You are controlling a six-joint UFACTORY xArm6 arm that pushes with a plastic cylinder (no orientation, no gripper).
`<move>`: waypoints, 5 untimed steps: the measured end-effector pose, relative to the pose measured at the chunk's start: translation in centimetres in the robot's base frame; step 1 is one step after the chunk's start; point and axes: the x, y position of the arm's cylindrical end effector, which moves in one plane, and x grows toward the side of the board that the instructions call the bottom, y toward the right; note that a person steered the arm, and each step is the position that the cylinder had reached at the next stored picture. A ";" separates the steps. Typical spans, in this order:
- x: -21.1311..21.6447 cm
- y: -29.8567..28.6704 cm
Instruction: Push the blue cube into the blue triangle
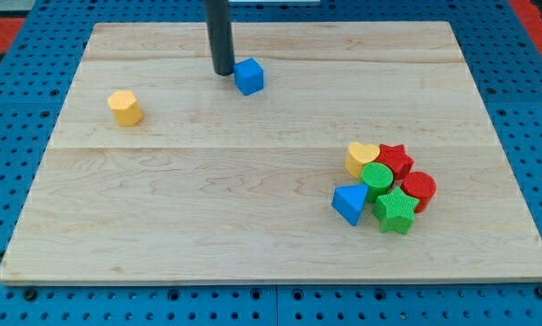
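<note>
Where the pale wooden board (pixel 271 181) lies on a blue perforated base (pixel 17 81), my tip (pixel 223 72), the lower end of a straight dark rod, rests on the wood near the view's top, left of centre. No gripper or hand ends this arm, so no opening or closing state applies; only the bare rod end shows. Just to the right of the tip, touching or nearly touching it, sits the small blue cube (pixel 249 76). Well apart from it, toward the view's lower right, stands the blue triangle block (pixel 349 203), which forms the left edge of a tight cluster. Pressed against the triangle's right side are a green round ribbed block (pixel 376 177) and a green star block (pixel 396 210); behind them lie a yellow heart block (pixel 361 158), a red star block (pixel 395 159) and a red round block (pixel 419 189), all touching their neighbours. Alone at the view's left, a yellow hexagonal block (pixel 125 108) sits well apart from the tip and from every other block.
</note>
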 end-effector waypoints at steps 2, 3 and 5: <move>4.7 7.7; 7.3 10.2; 11.0 13.6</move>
